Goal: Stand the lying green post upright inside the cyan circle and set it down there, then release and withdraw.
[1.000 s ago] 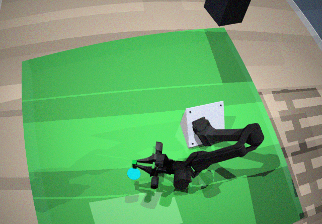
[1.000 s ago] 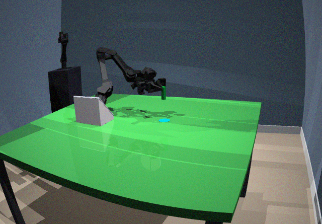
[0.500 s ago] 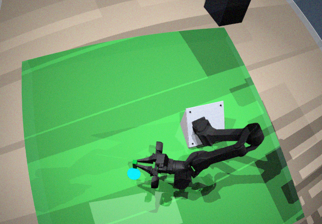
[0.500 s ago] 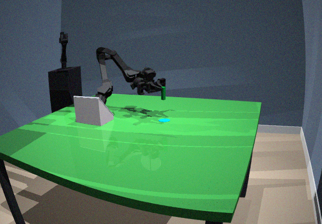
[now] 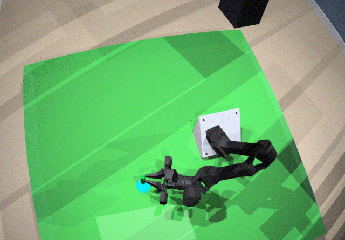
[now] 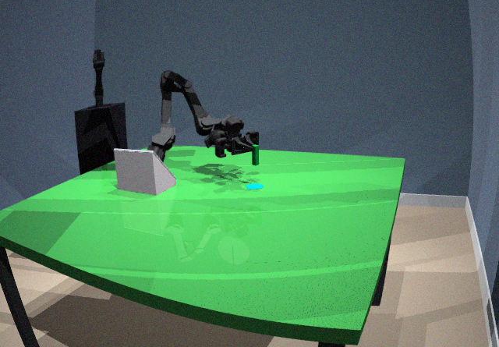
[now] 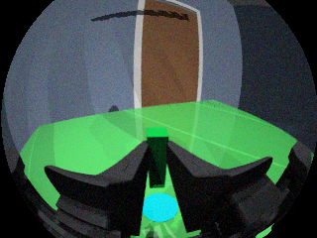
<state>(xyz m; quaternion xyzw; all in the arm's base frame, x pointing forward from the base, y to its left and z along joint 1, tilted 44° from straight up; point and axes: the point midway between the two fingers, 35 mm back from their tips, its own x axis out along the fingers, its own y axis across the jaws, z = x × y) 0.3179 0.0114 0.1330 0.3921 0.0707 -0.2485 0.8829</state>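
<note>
The green post point(image 5: 142, 179) point(image 6: 255, 155) point(image 7: 158, 161) is upright in the air, held near its top. My gripper point(image 5: 144, 178) point(image 6: 253, 147) point(image 7: 157, 145) is shut on it and points roughly level, away from the base. The cyan circle point(image 5: 143, 186) point(image 6: 254, 186) point(image 7: 159, 207) lies flat on the table below. In the exterior view the post's lower end is clearly above the circle, with a gap between them. In the wrist view the circle shows just below the post's lower end, between the fingers.
The pale wedge-shaped base block point(image 5: 232, 120) point(image 6: 135, 171) stands on the green table point(image 5: 125, 92) point(image 6: 302, 234), under the arm's first joint. A black pedestal point(image 5: 245, 3) point(image 6: 100, 133) stands beyond the table's edge.
</note>
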